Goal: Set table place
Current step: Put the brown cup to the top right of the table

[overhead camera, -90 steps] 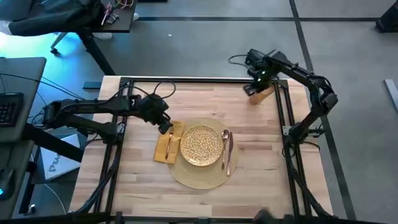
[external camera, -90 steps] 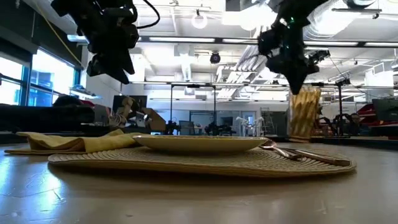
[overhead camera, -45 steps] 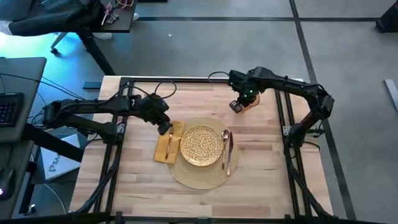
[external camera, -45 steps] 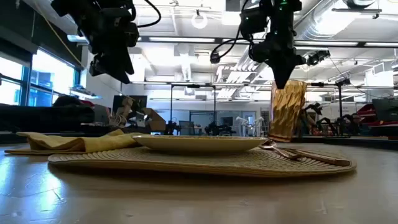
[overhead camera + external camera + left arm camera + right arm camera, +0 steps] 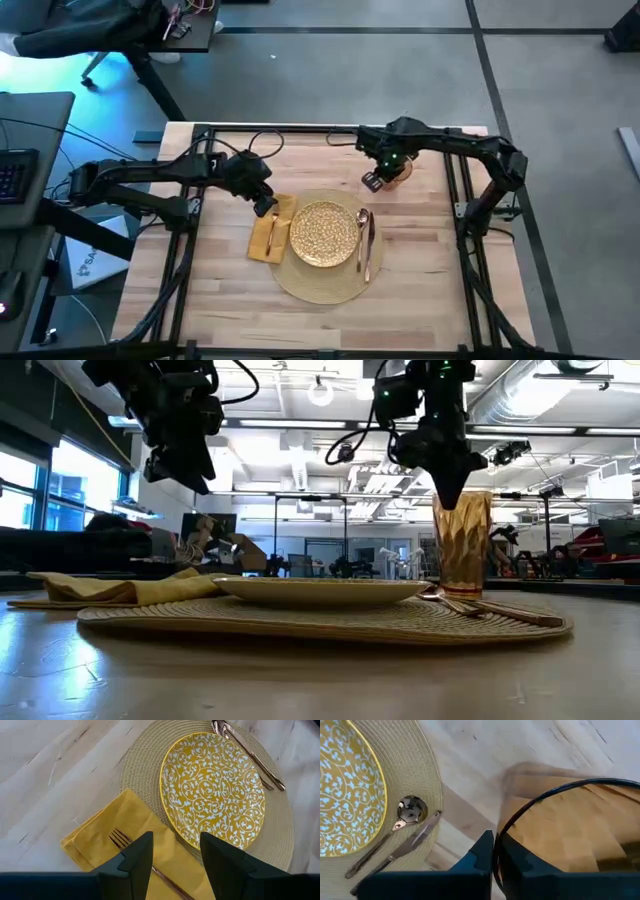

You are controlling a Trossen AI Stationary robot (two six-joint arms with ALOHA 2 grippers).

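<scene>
With its rim pinched by the right gripper (image 5: 447,495), the amber glass (image 5: 462,545) could be tipped over if released before being seated on the tabletop (image 5: 420,245), while the left gripper (image 5: 172,852), fingers apart, hovers over the napkin (image 5: 107,845).

You have little to read here. Only a white sign (image 5: 92,262) on the floor left of the table (image 5: 230,300), well away from both sets of fingers, carries lettering, starting "SA"; the rest is cut off.
</scene>
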